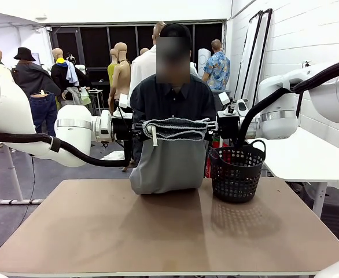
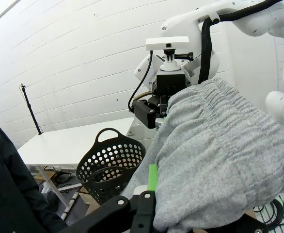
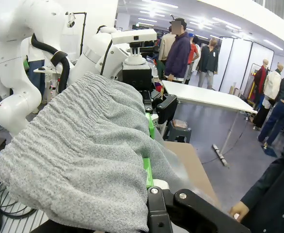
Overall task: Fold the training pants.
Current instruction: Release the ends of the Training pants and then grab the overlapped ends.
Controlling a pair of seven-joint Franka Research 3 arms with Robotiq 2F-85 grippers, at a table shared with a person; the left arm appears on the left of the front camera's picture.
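The light grey training pants [image 1: 169, 165] hang in the air above the far edge of the counter [image 1: 158, 237], about midway along it. They are stretched between the two arms at the gathered waistband [image 1: 175, 126]. The left gripper [image 1: 136, 128] is clamped tight on the waistband's left end and the right gripper [image 1: 214, 126] is clamped tight on its right end, both at about the same height. A white drawstring [image 1: 154, 136] dangles from the waistband near the left end. The cloth falls as a bunched, doubled mass, and its lower end rests on the counter close to the far edge. Just beside it, toward the far right corner, a black mesh basket [image 1: 236, 174] stands upright on the counter; whether it touches the cloth cannot be told. A person [image 1: 172, 95] in a dark shirt stands at the far side, directly behind the pants, and one hand [image 3: 239, 211] shows low beside the counter in the right wrist view.
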